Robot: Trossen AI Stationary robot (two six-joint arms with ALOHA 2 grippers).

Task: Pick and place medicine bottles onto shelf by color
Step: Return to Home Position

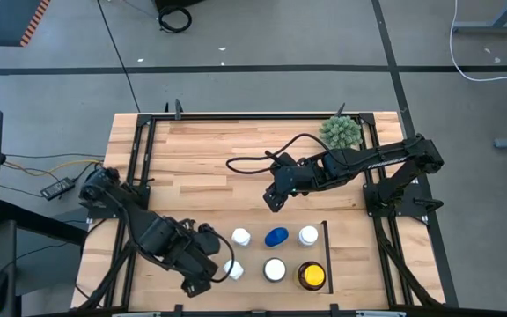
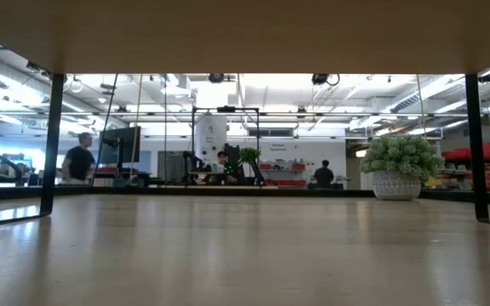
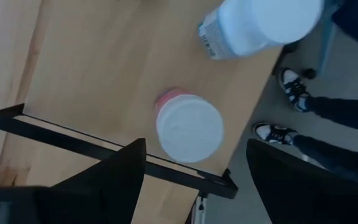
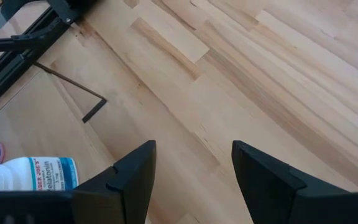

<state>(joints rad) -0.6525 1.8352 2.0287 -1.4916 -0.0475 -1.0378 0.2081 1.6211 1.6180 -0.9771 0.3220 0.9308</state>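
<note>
Pale wood table (image 1: 218, 145), bottles (image 1: 275, 269) on shelf (image 1: 293, 255) — potted plant (image 2: 401, 163), bright workshop (image 2: 279, 110) beyond

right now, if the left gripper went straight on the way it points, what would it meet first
Probably the pink bottle, just ahead between the open fingers of the left gripper; depth is hard to judge.

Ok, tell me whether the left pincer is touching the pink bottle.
Apart. The left wrist view shows the open left pincer straddling the pink bottle, with a clear gap between its white cap and each finger.
</note>
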